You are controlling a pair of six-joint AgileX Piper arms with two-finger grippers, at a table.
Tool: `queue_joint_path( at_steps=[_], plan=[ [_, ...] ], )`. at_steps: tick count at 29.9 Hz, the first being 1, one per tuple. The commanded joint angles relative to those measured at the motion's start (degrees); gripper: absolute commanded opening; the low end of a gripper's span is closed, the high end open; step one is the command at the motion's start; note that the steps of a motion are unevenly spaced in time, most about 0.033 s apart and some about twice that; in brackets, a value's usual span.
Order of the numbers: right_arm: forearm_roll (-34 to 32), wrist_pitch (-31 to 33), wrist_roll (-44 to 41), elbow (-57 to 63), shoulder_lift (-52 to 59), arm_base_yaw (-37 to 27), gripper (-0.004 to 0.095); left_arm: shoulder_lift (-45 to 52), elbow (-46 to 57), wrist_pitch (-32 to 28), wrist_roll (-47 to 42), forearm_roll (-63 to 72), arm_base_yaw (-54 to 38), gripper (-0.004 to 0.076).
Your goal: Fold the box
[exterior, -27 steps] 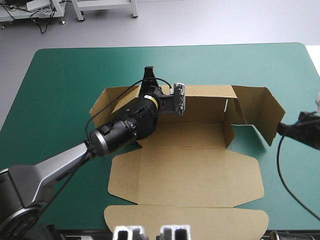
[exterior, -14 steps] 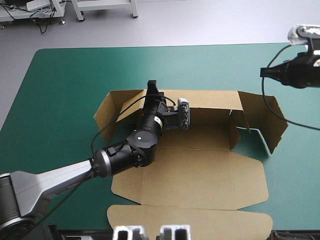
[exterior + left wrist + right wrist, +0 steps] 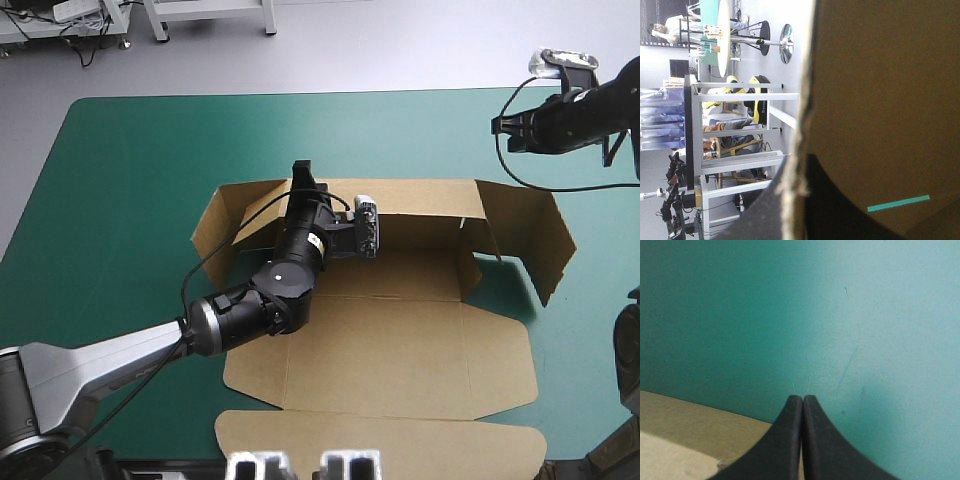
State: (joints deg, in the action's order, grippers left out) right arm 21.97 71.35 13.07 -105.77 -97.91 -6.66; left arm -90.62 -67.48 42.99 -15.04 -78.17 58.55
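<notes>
The brown box lies open on the teal-green cover, its base flat and its lid flap at the near edge. Its back wall stands raised, with side flaps angled out at both ends. My left gripper is shut on the top edge of the back wall near its left end. In the left wrist view the board's edge runs between the gripper's black fingers. My right gripper hangs shut above the table's far right. Teal-green cover and a strip of board lie under this gripper.
The left forearm lies across the box's left side, above its base. The teal-green cover shows around the box to the left, the far side and the right. The lid flap reaches the table's near edge.
The right arm moved from beside the box's right flap to the table's far right corner, then shifted slightly left. The left arm swung its elbow inward, and the box slid a little to the right.
</notes>
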Motion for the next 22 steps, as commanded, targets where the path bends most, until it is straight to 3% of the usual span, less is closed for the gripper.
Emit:
queue_joint_path(
  at_steps=[1, 4, 9, 18, 22],
  plan=[
    [1.20, 0.25, 0.50, 0.71, 1.72, 0.05, -0.0020, 2.64, -1.49, 1.76, -1.28, -3.32, 0.45, -0.0010],
    [-0.06, 0.25, 1.63, 6.15, 2.35, 0.05, -0.0020, 2.64, -1.49, 2.58, -1.28, -3.32, 0.45, -0.0010],
    [4.96, 0.25, 5.68, 12.19, 4.59, -0.09, -0.0020, 2.64, -1.49, 2.58, -1.28, -3.32, 0.45, -0.0010],
    [6.90, 0.14, 9.61, 21.28, 11.73, -0.09, -0.0020, 2.64, -1.49, 3.01, -1.28, -2.83, 0.45, -0.0010],
    [9.93, -5.50, 13.19, 29.17, 15.47, -0.18, -0.0020, 2.64, -1.49, 2.77, -1.28, -2.42, 0.45, -0.0010]
  ],
)
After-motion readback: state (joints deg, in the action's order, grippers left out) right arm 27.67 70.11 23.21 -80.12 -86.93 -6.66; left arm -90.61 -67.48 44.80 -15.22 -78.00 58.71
